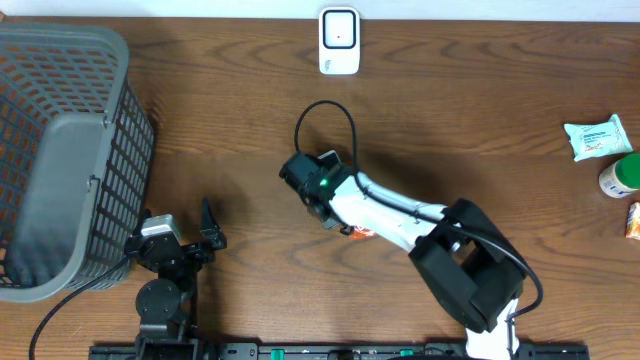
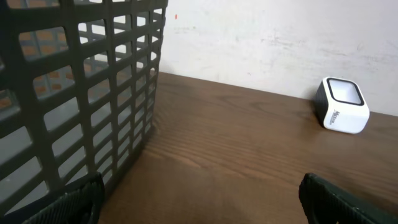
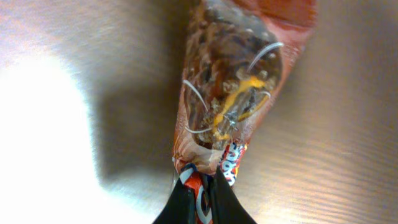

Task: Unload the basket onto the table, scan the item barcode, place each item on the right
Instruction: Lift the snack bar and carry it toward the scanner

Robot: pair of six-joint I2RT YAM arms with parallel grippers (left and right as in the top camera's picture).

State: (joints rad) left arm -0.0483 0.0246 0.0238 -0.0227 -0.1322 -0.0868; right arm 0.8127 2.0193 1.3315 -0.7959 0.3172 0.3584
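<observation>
The item is an orange-red snack packet [image 3: 229, 93] with a clear window showing brown contents. It lies lengthwise away from the camera over the wooden table. My right gripper [image 3: 205, 186] is shut on the packet's crimped near end. In the overhead view only a sliver of the packet [image 1: 362, 233] shows under the right arm, and the fingers are hidden there. The white barcode scanner [image 1: 339, 41] stands at the table's far edge and also shows as the white scanner [image 2: 341, 106] in the left wrist view. My left gripper [image 1: 181, 236] rests open at the front left, open gripper [image 2: 199, 199] holding nothing.
A large grey mesh basket [image 1: 60, 150] fills the left side, close to the left gripper, basket wall [image 2: 74, 81]. At the right edge lie a white wipes pack [image 1: 598, 137], a green-and-white bottle [image 1: 622, 176] and an orange packet [image 1: 633, 220].
</observation>
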